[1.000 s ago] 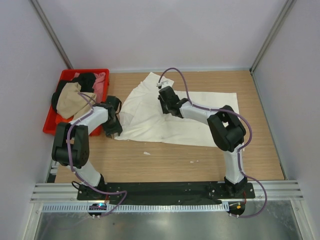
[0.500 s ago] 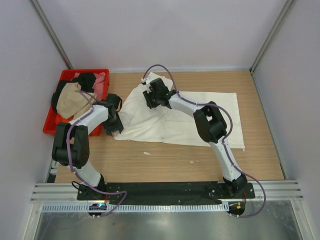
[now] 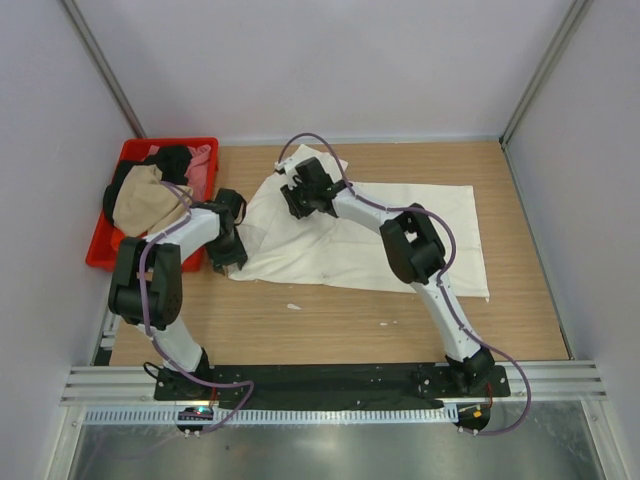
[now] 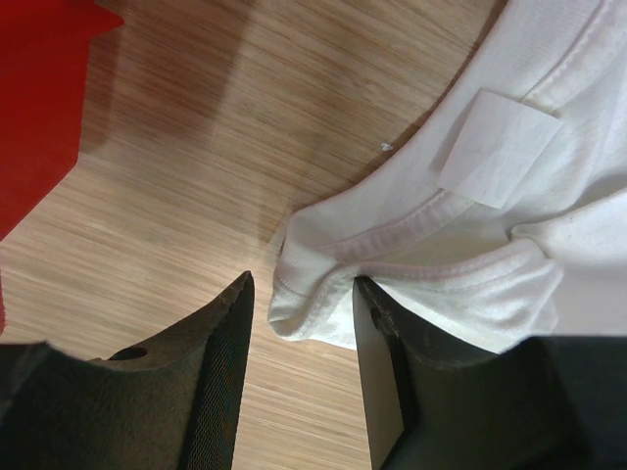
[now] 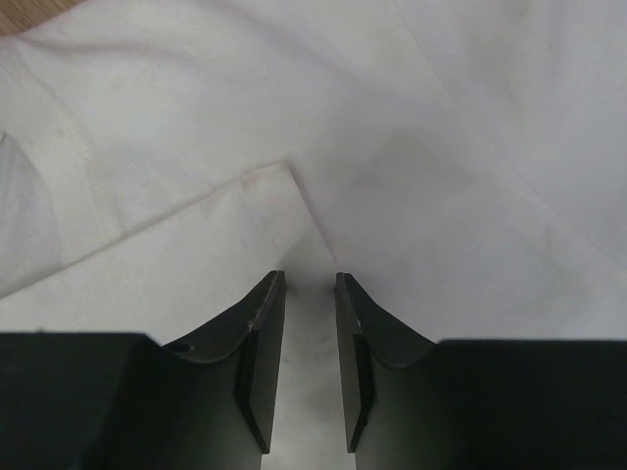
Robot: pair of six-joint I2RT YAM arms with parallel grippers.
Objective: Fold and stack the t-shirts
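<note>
A large cream t-shirt [image 3: 400, 235] lies spread across the wooden table, crumpled at its left end. My left gripper [image 3: 228, 260] sits low at the shirt's near-left corner. In the left wrist view it [image 4: 302, 289] is open, and a bunched hem of the cream shirt [image 4: 313, 304] reaches just between the fingertips without being pinched. My right gripper [image 3: 292, 198] is down on the shirt's far-left part. In the right wrist view it [image 5: 309, 279] is open by a narrow gap, with flat cream cloth [image 5: 441, 196] beneath and a fold edge just ahead.
A red crate [image 3: 135, 148] stands at the back left, holding a tan shirt [image 3: 140, 200], a black one [image 3: 175, 160] and a pink one [image 3: 203, 160]. Its corner [image 4: 39, 98] is close to my left gripper. Small white scraps [image 3: 293, 306] lie on the table.
My right arm has reached left and farther back across the cream shirt, and its jaws have opened a little. The left arm has barely moved.
</note>
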